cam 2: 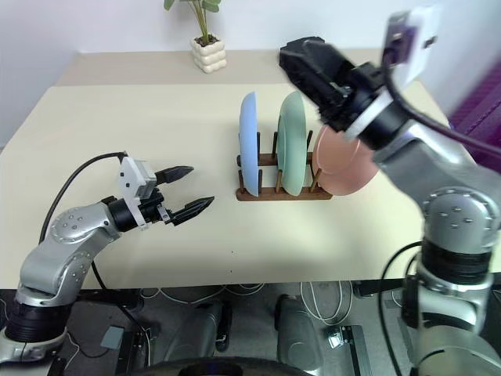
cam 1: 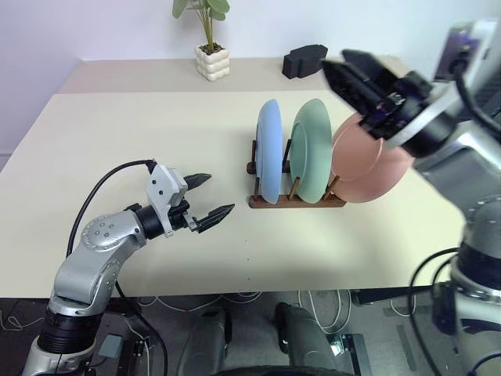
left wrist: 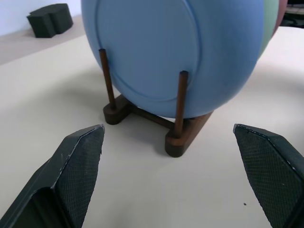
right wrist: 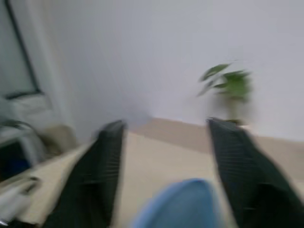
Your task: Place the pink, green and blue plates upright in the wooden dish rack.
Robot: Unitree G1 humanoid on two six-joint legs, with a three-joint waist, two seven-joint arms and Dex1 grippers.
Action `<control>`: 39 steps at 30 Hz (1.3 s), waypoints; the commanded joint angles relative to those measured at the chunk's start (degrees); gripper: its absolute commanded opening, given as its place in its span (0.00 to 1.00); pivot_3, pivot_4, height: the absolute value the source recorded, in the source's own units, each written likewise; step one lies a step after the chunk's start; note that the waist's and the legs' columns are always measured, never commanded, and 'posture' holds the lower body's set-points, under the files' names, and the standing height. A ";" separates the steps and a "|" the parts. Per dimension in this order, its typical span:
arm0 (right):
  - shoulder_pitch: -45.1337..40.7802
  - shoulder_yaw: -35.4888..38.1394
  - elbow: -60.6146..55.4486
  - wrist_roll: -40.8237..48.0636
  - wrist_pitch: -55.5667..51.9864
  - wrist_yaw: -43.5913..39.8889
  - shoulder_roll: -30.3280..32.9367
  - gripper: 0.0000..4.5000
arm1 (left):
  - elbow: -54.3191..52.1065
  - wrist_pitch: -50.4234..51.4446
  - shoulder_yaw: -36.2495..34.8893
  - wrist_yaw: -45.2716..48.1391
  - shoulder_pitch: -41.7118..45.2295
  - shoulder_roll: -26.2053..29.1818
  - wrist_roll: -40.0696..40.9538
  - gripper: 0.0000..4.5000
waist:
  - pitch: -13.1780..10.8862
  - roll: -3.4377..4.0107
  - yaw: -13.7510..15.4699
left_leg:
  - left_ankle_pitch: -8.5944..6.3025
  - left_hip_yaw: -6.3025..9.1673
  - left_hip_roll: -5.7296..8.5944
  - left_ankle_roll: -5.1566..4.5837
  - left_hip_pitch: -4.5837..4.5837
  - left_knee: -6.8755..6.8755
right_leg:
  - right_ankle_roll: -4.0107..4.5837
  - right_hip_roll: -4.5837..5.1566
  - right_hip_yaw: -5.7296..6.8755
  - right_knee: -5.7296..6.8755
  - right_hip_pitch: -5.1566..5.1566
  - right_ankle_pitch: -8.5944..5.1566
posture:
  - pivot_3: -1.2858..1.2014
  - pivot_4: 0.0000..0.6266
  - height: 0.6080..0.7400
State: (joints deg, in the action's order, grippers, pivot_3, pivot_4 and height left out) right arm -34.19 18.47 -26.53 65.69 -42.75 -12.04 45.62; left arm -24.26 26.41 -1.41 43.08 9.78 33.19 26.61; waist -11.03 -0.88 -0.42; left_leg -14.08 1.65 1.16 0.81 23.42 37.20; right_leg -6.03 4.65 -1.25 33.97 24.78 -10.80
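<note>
The wooden dish rack stands mid-table. In it the blue plate and the green plate stand upright between pegs. The pink plate sits at the rack's right end, leaning to the right. My right gripper hovers above the pink plate, apart from it, fingers open with nothing between them. Low over the table to the left of the rack, my left gripper points at the blue plate with its jaws wide and empty.
A potted plant and a black object sit at the table's far edge behind the rack. Bare tabletop stretches left of the rack and in front of it, up to the near edge.
</note>
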 commanded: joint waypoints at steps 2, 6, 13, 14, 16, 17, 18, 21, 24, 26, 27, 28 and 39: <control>6.43 10.48 3.85 -8.45 1.34 -4.47 8.48 0.01 | -0.45 -1.38 2.62 1.54 0.97 -0.06 -1.03 1.00 | 0.00 0.00 -0.04 | 0.00 -0.03 0.00 -0.01 0.01 0.01 | 0.01 0.01 -0.01 -0.02 0.00 -0.01 | 0.52 0.24 0.97; 13.99 14.05 5.40 -16.72 1.53 -6.55 12.93 0.01 | 0.58 -2.18 5.70 3.39 1.52 0.11 -2.47 1.00 | 0.01 0.03 -0.18 | -0.01 -0.12 0.00 -0.01 -0.04 0.01 | 0.03 -0.01 -0.06 0.01 0.01 0.00 | 0.52 0.24 0.97; 29.27 13.92 3.55 -28.80 1.14 -10.61 15.47 0.01 | 1.51 -4.19 8.62 6.29 2.36 -0.35 -3.37 1.00 | 0.02 0.05 -0.29 | -0.01 -0.14 0.00 -0.02 -0.02 0.06 | 0.06 0.01 -0.09 0.02 0.00 -0.04 | 0.52 0.24 0.97; 29.49 13.49 2.57 -28.39 0.69 -11.41 15.07 0.01 | 1.65 -4.37 8.71 6.23 2.35 -0.49 -3.52 1.00 | 0.01 0.06 -0.42 | -0.01 -0.17 0.00 -0.02 -0.05 0.07 | 0.06 -0.01 -0.11 0.03 0.00 -0.03 | 0.52 0.24 0.97; 29.17 11.70 0.98 -28.27 0.11 -12.33 14.36 0.01 | 2.55 -5.50 8.88 6.29 1.89 -0.80 -4.05 1.00 | 0.02 0.08 -0.45 | -0.01 -0.17 0.00 -0.03 -0.08 0.06 | 0.05 -0.04 -0.11 0.06 0.00 -0.03 | 0.52 0.24 0.97; 28.50 10.89 0.47 -28.07 -0.10 -12.59 13.86 0.01 | 2.90 -6.07 8.91 6.35 1.56 -0.92 -4.31 1.00 | 0.02 0.07 -0.43 | -0.02 -0.15 0.00 -0.03 -0.08 0.06 | 0.04 -0.07 -0.10 0.07 0.00 -0.04 | 0.52 0.24 0.97; 27.99 10.46 0.19 -28.08 -0.27 -12.80 13.49 0.01 | 3.10 -6.47 8.93 6.40 1.33 -1.00 -4.48 1.00 | 0.02 0.07 -0.37 | -0.02 -0.15 0.00 -0.03 -0.08 0.06 | -0.11 -0.08 -0.10 0.07 0.00 -0.13 | 0.52 0.24 0.97; 25.77 9.35 -0.47 -27.33 -0.83 -13.61 12.33 0.01 | 3.24 -7.02 8.73 6.25 0.78 -1.13 -4.77 1.00 | 0.01 0.06 -0.19 | -0.02 -0.14 -0.01 -0.03 -0.04 0.10 | -0.10 -0.04 -0.10 0.04 0.00 -0.13 | 0.52 0.24 0.97; 23.75 7.51 -1.59 -26.31 -1.07 -15.31 11.33 0.01 | 2.56 -6.91 8.33 5.77 0.23 -1.10 -4.93 1.00 | 0.01 0.06 -0.05 | -0.02 -0.12 0.00 -0.03 -0.02 0.12 | -0.09 -0.01 -0.10 0.04 -0.01 -0.12 | 0.52 0.24 0.97; 22.95 6.78 -1.82 -26.22 -1.23 -15.98 11.03 0.01 | 2.07 -6.64 8.09 5.44 -0.06 -1.05 -4.84 1.00 | 0.01 0.06 -0.05 | -0.02 -0.11 -0.01 -0.03 -0.02 0.12 | -0.09 -0.01 -0.10 0.04 -0.01 -0.12 | 0.52 0.24 0.97; 22.76 6.67 -1.80 -26.32 -1.27 -16.25 11.01 0.01 | 1.83 -6.48 8.05 5.25 -0.17 -1.03 -4.76 1.00 | 0.01 0.06 -0.04 | -0.02 -0.10 -0.01 -0.03 -0.02 0.12 | -0.09 -0.01 -0.09 0.04 -0.01 -0.12 | 0.52 0.24 0.97; 22.55 6.63 -1.85 -26.22 -1.34 -16.57 10.92 0.01 | 1.60 -6.34 8.05 5.07 -0.27 -1.01 -4.68 1.00 | 0.01 0.06 -0.03 | -0.02 -0.10 -0.01 -0.03 -0.02 0.12 | -0.09 -0.01 -0.10 0.04 -0.01 -0.12 | 0.52 0.24 0.97; 24.82 8.41 3.80 -30.86 -0.22 -16.43 9.20 0.01 | 2.30 -6.52 7.64 3.57 0.31 -1.52 -4.74 1.00 | 0.01 0.05 -0.03 | -0.02 -0.11 0.00 -0.03 -0.02 0.13 | -0.06 -0.01 -0.09 0.05 -0.02 -0.10 | 0.52 0.24 0.97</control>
State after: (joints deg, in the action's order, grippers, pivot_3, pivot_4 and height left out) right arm -10.19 23.97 -23.87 36.35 -44.46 -28.57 55.39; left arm -20.74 20.82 7.57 47.20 9.42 32.04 21.84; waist -11.02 -0.84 -0.45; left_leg -14.10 1.54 1.16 0.79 23.39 37.33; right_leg -6.08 4.64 -1.34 34.02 24.76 -10.89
